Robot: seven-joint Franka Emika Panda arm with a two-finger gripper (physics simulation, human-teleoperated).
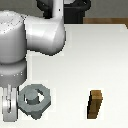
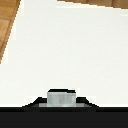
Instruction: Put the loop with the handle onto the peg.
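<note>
A: Showing the exterior view: where does the loop with the handle [image 1: 35,98] lie?

B: It lies on the white surface [image 1: 90,55], low at the exterior view's left. It is a grey ring with a lumpy rim, and a round grey peg [image 1: 34,94] appears to stand up inside its hole. Whether the ring is fully seated around the peg cannot be told at this resolution.

A: And the arm?

B: The white Franka arm [image 1: 35,35] fills the upper part of the exterior view's left. Its end effector [image 1: 8,106] hangs just beside the ring, on the side toward the exterior view's left edge. One pale finger [image 1: 9,109] shows; the other is not distinguishable, so whether the jaws are spread or pressed together cannot be told.

A: What else rests on the surface?

B: A brown wooden block [image 1: 95,104] stands upright, well apart from the ring, toward the exterior view's right.

A: What does the wrist view add?

B: Bare white surface, a wooden floor [image 2: 7,20] beyond its edge, and a pale grey boxy part [image 2: 61,98] against a black band; its identity is unclear.
</note>
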